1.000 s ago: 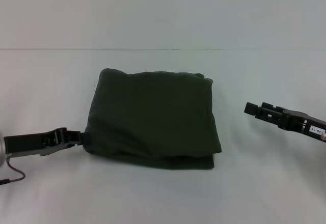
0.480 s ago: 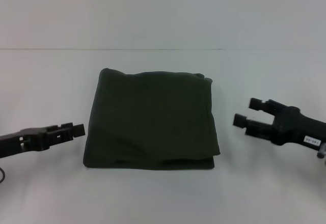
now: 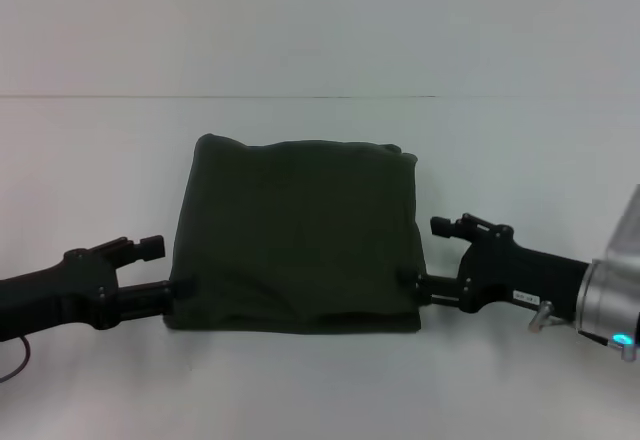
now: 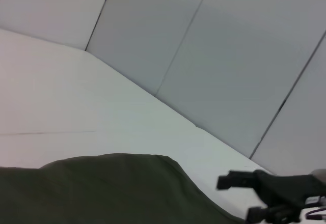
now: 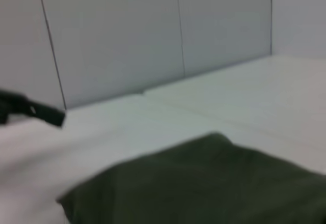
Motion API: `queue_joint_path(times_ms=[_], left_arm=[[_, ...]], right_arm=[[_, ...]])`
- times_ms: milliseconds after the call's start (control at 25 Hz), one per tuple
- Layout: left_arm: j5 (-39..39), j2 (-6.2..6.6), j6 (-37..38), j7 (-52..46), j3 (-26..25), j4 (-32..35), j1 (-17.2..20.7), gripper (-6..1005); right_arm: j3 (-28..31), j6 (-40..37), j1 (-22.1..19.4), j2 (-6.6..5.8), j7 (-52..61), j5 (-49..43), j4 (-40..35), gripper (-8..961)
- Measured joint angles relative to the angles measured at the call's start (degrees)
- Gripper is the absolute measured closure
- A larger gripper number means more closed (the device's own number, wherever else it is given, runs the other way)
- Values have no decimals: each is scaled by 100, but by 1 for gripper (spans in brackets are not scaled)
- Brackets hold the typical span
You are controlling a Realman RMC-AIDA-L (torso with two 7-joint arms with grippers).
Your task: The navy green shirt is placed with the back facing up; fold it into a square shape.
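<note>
Dark olive-green cloth shirt (image 3: 298, 235), folded into a thick square, lying mid-way across the plain white tabletop (image 3: 320, 380).

The black left claw (image 3: 160, 268) sits at the bundle's near left corner, fingers spread, the lower one above the cloth edge. The black right claw (image 3: 428, 255) mirrors it at the near right corner, also spread, its lower finger against the fold.

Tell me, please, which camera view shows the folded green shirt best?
The head view: the whole navy green shirt shows as a folded square, with the left hand and right hand open at its sides. Each wrist view shows only part of it.
</note>
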Motion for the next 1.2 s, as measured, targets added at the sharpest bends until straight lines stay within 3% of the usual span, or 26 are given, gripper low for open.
queue_joint_path(times_ms=[200, 400, 640, 920, 1200], left_arm=[[12, -23, 2, 174, 20, -35, 37, 31], [12, -32, 0, 339, 22, -41, 62, 30], [19, -63, 3, 738, 20, -47, 126, 31], [45, -159, 14, 1519, 40, -56, 310, 37], [143, -287, -301, 2182, 324, -118, 605, 45]], right_arm=[[-278, 638, 55, 9, -365, 22, 260, 38], [-277, 786, 2, 11, -543, 44, 379, 38], [-64, 11, -303, -25, -806, 83, 181, 38], [250, -1141, -959, -35, -1782, 83, 121, 38], [337, -1380, -1501, -17, -2052, 81, 186, 38]])
